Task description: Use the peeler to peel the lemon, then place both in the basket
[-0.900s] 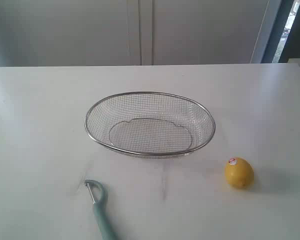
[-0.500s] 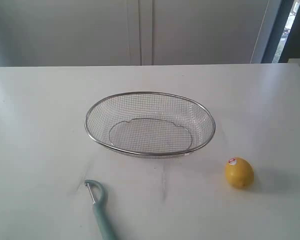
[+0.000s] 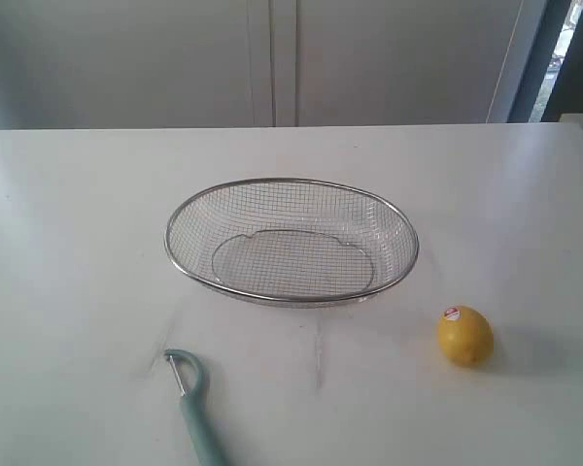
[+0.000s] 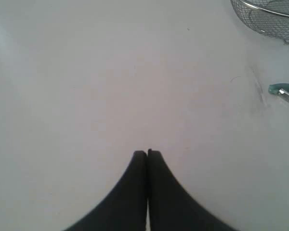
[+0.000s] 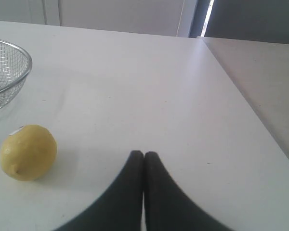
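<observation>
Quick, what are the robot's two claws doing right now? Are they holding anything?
Left gripper: closed, holding nothing, above bare table.
Right gripper: closed, holding nothing; the lemon lies apart from it on the table.

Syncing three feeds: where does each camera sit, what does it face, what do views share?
Exterior: off the arms, looking down the table at basket, peeler, lemon; no robot parts.
Left wrist: behind left gripper, fingers shut, facing table; peeler head, basket edge.
Right wrist: behind right gripper, fingers shut, facing lemon, basket edge.
Shared: basket in all three.
</observation>
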